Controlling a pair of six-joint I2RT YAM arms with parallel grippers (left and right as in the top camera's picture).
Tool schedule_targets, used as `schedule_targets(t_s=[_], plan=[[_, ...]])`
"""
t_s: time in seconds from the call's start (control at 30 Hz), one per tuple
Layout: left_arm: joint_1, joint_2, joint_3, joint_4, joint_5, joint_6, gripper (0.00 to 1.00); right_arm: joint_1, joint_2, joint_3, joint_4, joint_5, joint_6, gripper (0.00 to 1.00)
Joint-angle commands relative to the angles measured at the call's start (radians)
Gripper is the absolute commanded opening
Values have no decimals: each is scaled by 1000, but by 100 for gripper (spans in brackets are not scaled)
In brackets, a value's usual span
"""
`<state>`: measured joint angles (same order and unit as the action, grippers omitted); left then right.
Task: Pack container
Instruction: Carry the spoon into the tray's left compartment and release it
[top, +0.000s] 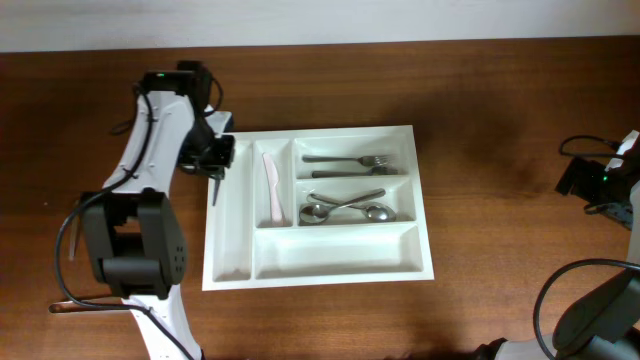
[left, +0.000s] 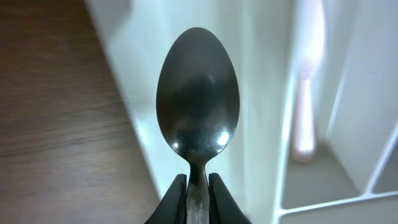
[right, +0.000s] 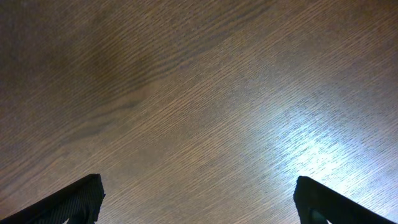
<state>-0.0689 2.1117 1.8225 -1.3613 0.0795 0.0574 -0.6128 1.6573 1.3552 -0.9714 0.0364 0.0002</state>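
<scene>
The white container (top: 318, 280) sits in the middle of the table (top: 500, 80). Forks (top: 350, 163), spoons (top: 345, 207) and a pink knife (top: 272, 190) already lie inside. The left gripper (left: 198, 186) pinches a dark spoon (left: 198, 99) above its far left corner, not yet dropped. The right gripper (right: 199, 190) is wide open at the far right, holding nothing.

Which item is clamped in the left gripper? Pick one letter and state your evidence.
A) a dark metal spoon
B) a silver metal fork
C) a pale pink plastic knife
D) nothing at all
A: the left wrist view shows the left gripper shut on the neck of a dark metal spoon, bowl pointing away, over the left side of the large white rectangular plastic cutlery tray.
</scene>
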Motion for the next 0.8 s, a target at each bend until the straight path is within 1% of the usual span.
schedule_targets(t_s=[0.0, 0.07, 0.2, 0.3, 0.37, 0.4, 0.47, 0.5, 0.53, 0.57, 0.6, 0.7, 0.73, 0.77], plan=[[-25, 7, 13, -8, 11, -58, 8, -3, 5, 0, 0, 0, 8, 99], [-37, 7, 12, -7, 11, -58, 8, -3, 5, 0, 0, 0, 8, 99], [-40, 7, 12, 6, 11, -58, 21, -3, 5, 0, 0, 1, 8, 99], [-40, 7, 12, 19, 11, -58, 34, -3, 5, 0, 0, 0, 8, 99], [-40, 7, 12, 30, 11, -58, 49, -3, 5, 0, 0, 0, 8, 99], [-40, 7, 12, 33, 10, -58, 55, -3, 5, 0, 0, 0, 8, 99], [-40, 7, 12, 41, -4, -57, 56, -3, 5, 0, 0, 1, 8, 99], [-40, 7, 12, 45, -31, -57, 59, -3, 5, 0, 0, 0, 8, 99], [-39, 7, 12, 49, -76, -57, 67, -3, 5, 0, 0, 0, 8, 99], [-37, 7, 12, 56, -132, -57, 72, -3, 5, 0, 0, 0, 8, 99], [-30, 7, 12, 67, -216, -57, 78, -3, 5, 0, 0, 0, 8, 99], [2, 7, 12, 80, -343, -57, 85, -3, 5, 0, 0, 1, 8, 99], [20, 7, 12, 79, -367, -57, 92, -3, 5, 0, 0, 1, 8, 99], [42, 7, 12, 77, -379, -57, 96, -3, 5, 0, 0, 0, 8, 99]])
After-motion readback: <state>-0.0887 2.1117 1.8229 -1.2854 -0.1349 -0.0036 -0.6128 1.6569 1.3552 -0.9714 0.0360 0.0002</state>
